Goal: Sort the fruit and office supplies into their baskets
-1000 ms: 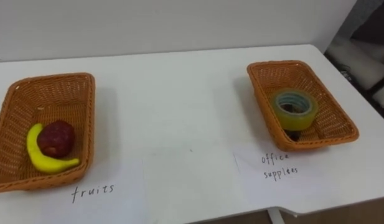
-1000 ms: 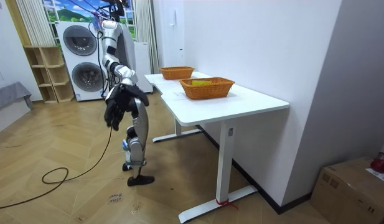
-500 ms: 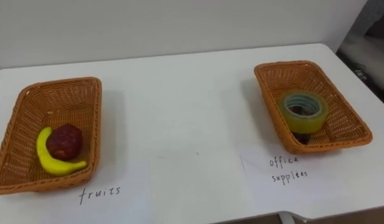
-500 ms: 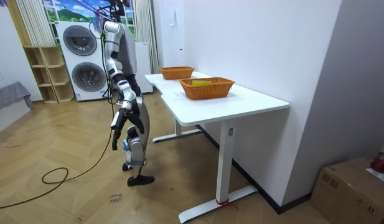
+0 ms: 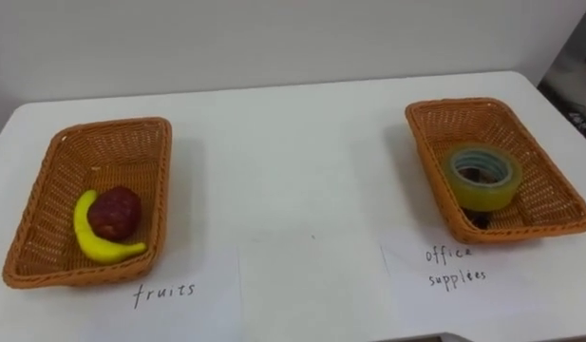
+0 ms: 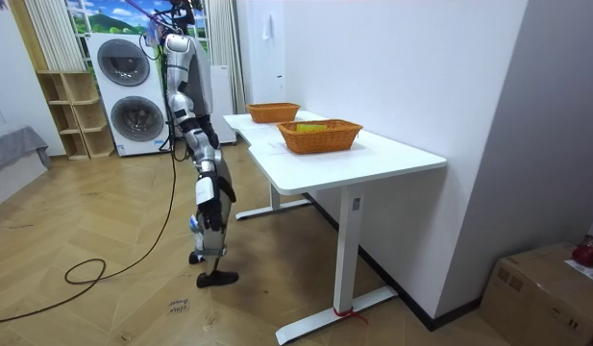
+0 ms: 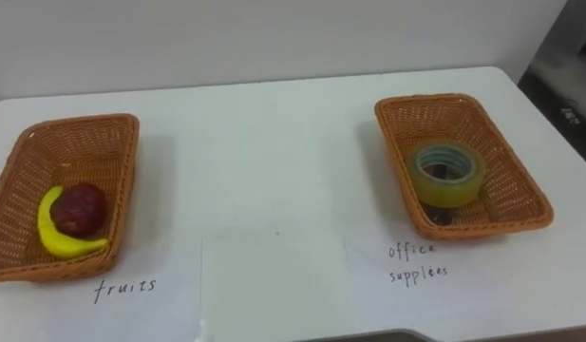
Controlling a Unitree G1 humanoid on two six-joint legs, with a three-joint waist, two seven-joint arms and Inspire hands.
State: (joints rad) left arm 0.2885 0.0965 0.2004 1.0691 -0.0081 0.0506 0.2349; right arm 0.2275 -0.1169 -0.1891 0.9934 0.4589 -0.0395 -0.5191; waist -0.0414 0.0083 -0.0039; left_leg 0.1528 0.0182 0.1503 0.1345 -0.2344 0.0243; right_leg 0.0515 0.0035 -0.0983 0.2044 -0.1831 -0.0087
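Up straight is how the robot stands now; 1 second ago it was upright too, with its right hand held higher. It is on the wood floor (image 6: pixel 104 288) beside the white surface (image 6: pixel 373 154), facing it. Its head camera has shifted too, so both baskets sit more to the right in the left eye view, but nothing on the surface has moved. Its left hand (image 6: pixel 211 188) hangs low by its leg, away from the surface, and I cannot tell if the fingers are spread or curled.

2 brown woven baskets sit well apart on the surface. The left basket (image 5: pixel 112 131) holds a yellow banana (image 5: pixel 95 242) and a dark red fruit (image 5: pixel 114 211). The fruit rests in the curve of the banana and touches it. The right basket (image 5: pixel 435 116) holds a roll of tape (image 5: pixel 482 180) with its hole facing up. A small dark thing (image 5: pixel 478 220) peeks out under the near side of the roll, and I cannot tell what it is.

2 sheets of paper (image 5: pixel 311 285) lie along the near edge of the surface: 1 with writing in front of each basket, with bare surface between them
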